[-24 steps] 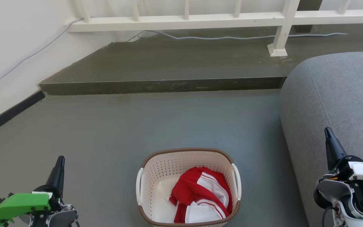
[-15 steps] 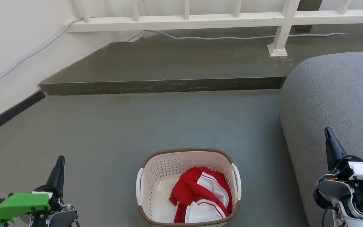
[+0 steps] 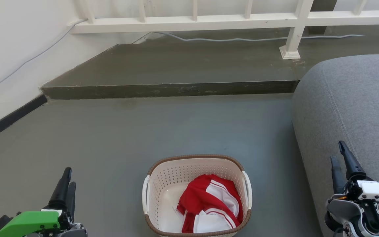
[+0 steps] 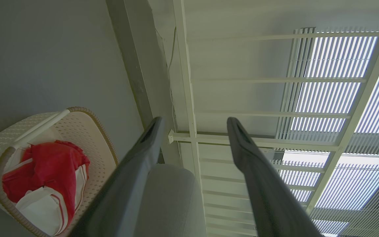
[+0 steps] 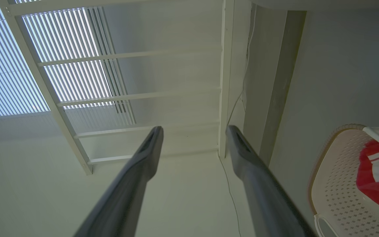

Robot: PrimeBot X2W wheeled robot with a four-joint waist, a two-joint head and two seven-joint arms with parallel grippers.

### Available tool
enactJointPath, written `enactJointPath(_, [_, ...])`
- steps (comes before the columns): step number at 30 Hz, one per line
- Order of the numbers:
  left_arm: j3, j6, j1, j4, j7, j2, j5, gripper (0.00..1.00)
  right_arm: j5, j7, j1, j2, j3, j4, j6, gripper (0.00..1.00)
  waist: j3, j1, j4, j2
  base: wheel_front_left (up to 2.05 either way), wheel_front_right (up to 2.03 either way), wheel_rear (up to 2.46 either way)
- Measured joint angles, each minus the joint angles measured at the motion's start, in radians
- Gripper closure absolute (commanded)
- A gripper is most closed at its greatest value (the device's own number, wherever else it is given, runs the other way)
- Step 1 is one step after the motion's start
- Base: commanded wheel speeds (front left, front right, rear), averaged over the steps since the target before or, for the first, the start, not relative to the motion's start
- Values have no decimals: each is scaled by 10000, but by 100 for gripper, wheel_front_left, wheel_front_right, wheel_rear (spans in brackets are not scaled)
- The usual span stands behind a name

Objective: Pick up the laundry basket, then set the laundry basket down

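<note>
Got the laundry basket (image 3: 163, 184) sat flat on the grey floor (image 3: 127, 138), just left of the grey sofa (image 3: 357, 98) and not touching it. Holds a crumpled red and white garment (image 3: 209, 200), bunched toward the sofa side. Can spot the left gripper (image 3: 69, 177) well left of the sofa, out past the basket, with fingers parted by a clear gap and gripping nothing. Same deal with the right gripper (image 3: 337, 151): low against the sofa's left flank in the head view, fingers spread, nothing between them, no contact with the basket. Back beyond the sofa's far left end, can make out a raised step (image 3: 169, 89) and a white railing (image 3: 189, 23), plus a cable (image 3: 225, 39) trailing along.
</note>
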Motion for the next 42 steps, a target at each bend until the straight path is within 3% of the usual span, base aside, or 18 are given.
enactJointPath(14, [-293, 0, -26, -391, -531, 186, 930, 0, -1172, -585, 1, -230, 316, -171, 0, 0, -29, 0, 5, 0, 0, 0, 0])
enactJointPath(24, [-765, 0, -83, -677, -999, 675, 2685, 0, -3243, -1007, -32, -757, 786, -372, -21, 0, -75, 0, -15, 0, 0, 0, 0])
enactJointPath(42, [-1415, 441, -315, -1273, -1611, 1216, 6174, 0, -6945, -1607, -227, -1187, 1712, -999, -587, 0, -112, 0, -35, 0, 0, 0, 0])
